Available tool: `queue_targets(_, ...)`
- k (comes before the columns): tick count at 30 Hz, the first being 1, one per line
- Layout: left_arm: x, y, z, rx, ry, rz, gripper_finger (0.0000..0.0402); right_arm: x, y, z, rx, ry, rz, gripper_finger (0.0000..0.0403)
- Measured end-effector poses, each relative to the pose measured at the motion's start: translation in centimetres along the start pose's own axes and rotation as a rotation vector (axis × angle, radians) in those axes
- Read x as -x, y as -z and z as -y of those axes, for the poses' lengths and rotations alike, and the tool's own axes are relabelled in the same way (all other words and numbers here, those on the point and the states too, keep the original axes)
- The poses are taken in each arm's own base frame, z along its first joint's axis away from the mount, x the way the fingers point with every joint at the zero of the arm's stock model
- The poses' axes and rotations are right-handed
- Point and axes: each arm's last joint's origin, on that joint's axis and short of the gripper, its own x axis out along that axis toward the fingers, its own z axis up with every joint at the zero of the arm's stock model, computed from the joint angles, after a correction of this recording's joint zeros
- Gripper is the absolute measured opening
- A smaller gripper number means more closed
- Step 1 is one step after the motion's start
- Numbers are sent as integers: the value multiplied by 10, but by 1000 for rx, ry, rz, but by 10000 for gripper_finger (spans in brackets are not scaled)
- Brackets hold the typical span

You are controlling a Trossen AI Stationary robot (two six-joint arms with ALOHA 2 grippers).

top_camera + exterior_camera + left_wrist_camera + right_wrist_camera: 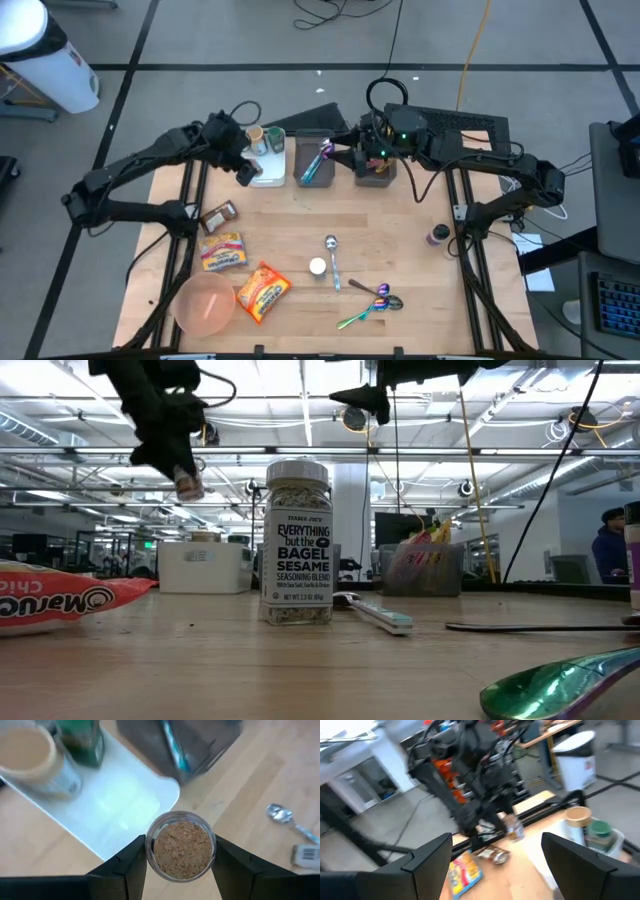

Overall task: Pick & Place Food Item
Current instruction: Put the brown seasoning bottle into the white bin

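Gripping a small glass jar of brown granules between its two fingers, the left claw is holding it in the air over the bench, just beside the edge of the white tray carrying a tan-lidded jar and a green-capped one. The right claw is hanging with its fingers spread wide above the dark bin at the rear, while the seasoning bottle is standing upright mid-bench.
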Motion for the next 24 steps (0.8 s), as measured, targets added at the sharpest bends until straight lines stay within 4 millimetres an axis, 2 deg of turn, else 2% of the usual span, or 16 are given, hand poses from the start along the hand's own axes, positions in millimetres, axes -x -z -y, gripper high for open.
queue_targets(6, -23, 5, -3, 49, -16, 56, 188, -6, 30, -2, -7, 75, 87, 293)
queue_targets(10, -27, 1, -7, 63, -99, 86, 188, -5, 54, -5, -37, 29, 176, 293)
queue_targets(15, -32, 0, -12, 59, -127, 66, 188, 2, 82, 0, -93, 90, 266, 293)
queue_targets(19, -44, -3, -18, 138, -151, 17, 188, 7, 92, 8, -127, 101, 284, 293)
queue_targets(24, -62, -18, -29, 277, -194, -29, 188, 9, 91, 17, -122, 128, 292, 293)
